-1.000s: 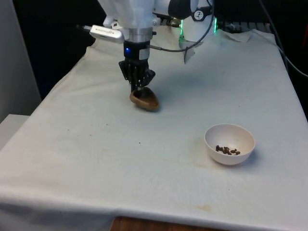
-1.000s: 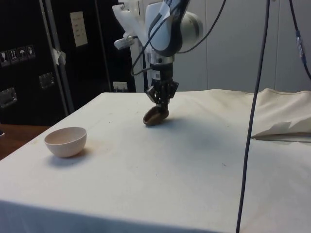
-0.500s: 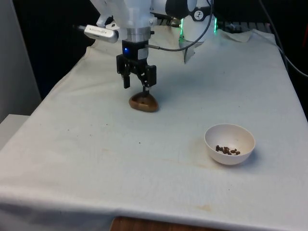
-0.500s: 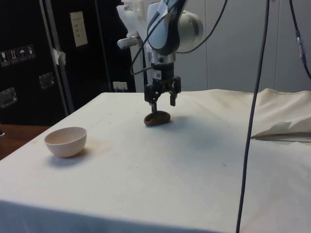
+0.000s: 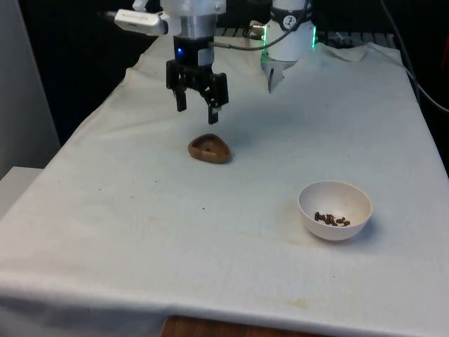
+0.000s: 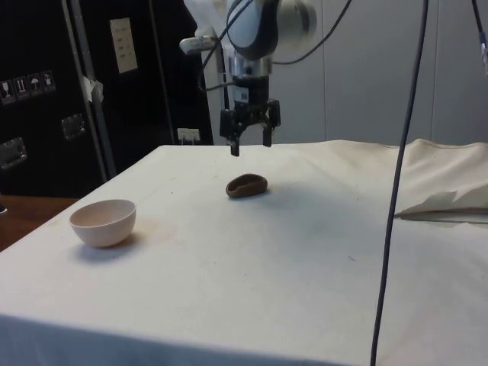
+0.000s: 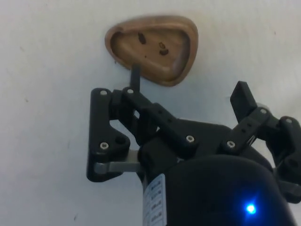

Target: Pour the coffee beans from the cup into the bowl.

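Here, wooden cup point(image 5: 209, 148) upright on cloth, long axis across table, gripper point(image 5: 198, 112) spread, empty, above it

The arm point(image 5: 189, 10) has a smooth white shell with a round silver ring at the wrist. Under this ring sits a black gripper point(image 5: 198, 105) made of thin linked bars. In the wrist view the gripper point(image 7: 188, 94) shows small silver screws at each joint of the bars, and a white label with small print on its black body. Thin black cables point(image 6: 320, 46) hang in loops around the white upper arm.
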Controlling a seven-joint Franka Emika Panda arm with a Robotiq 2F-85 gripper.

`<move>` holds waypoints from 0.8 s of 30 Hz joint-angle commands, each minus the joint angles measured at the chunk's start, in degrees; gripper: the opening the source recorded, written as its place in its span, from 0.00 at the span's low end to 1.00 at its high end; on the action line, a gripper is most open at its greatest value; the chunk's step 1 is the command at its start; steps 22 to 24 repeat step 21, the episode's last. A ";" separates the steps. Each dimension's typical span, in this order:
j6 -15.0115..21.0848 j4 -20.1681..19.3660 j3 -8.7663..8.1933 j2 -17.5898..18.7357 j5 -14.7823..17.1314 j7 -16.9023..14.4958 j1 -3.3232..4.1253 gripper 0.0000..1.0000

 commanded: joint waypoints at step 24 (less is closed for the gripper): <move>-8.08 0.06 -1.09 -9.11 -1.03 0.00 0.17 1.00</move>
